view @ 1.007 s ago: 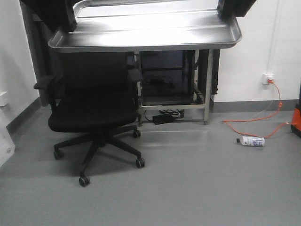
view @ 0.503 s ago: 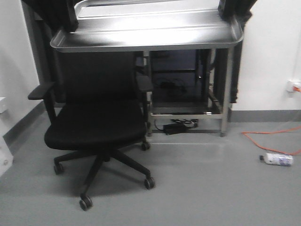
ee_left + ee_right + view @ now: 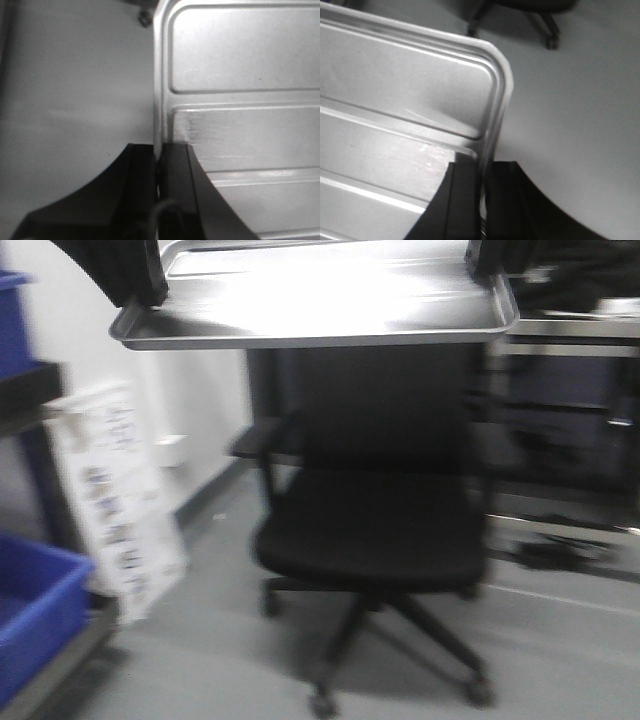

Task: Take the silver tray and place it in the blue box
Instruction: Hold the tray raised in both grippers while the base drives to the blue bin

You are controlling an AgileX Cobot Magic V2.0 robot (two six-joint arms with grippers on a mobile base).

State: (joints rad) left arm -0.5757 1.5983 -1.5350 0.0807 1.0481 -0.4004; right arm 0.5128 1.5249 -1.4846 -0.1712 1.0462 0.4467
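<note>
Silver tray [image 3: 320, 300] gripped at both ends, blue box [image 3: 30, 615] low at the left.
Front view, blurred: one tray spans the top, its far edge cut off; one black office chair [image 3: 370, 530] stands below it on the grey floor [image 3: 560, 650]. The box is cropped by the frame, well apart from the tray, with a second blue bin [image 3: 12, 310] above it.
Left wrist: the left gripper [image 3: 159, 150] pinches the tray's rim between two fingers — bare floor alongside.
Right wrist: the right gripper [image 3: 482, 172] clamps the opposite rim near a rounded corner; the chair's base is cut off at the top.
</note>
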